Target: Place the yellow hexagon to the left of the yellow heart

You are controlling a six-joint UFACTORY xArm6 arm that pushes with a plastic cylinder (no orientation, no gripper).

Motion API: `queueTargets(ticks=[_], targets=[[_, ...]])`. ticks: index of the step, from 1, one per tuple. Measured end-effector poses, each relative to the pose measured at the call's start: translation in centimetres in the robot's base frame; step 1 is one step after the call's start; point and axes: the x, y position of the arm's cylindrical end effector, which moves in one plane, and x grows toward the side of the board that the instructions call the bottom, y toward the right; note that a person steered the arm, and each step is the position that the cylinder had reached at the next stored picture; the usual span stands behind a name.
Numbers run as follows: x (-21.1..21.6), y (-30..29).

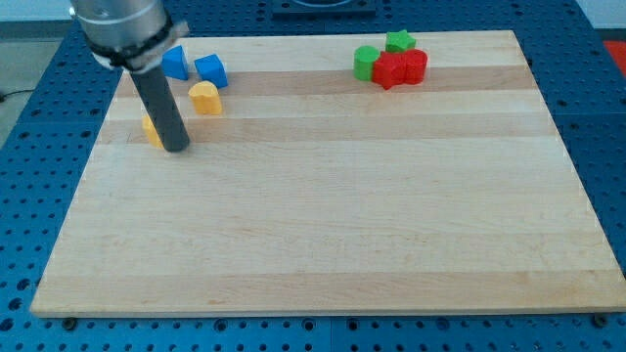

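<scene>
A pale wooden board (323, 215) lies on a blue pegboard bench. My tip (177, 149), a plain rod with nothing to open or close, touches the right side of the yellow hexagon (151, 129), which sits at the board's left edge, left of and below the yellow heart (204, 98). It looks light, hard and ready to slide; push a flat side. Two yellow, two blue (194, 66), two green (381, 54), two red blocks (401, 68).

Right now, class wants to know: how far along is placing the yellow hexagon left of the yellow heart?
Looks nearly done: the yellow hexagon already lies left of and slightly below the yellow heart. In hand: my tip sits against the hexagon's right side. Left: perhaps nudging it level.
</scene>
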Motion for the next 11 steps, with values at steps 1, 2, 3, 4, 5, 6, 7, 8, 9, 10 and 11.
queueTargets(ticks=[1,2,3,4,5,6,7,8,9,10,11], targets=[[-0.9,-1.6],[0.8,-3.6],[-2.1,-7.0],[-4.0,-6.4],[-4.0,-4.6],[-2.9,-6.2],[-0.2,-5.5],[-1.4,-4.1],[-4.0,-3.4],[-3.7,-1.6],[-1.6,-1.3]])
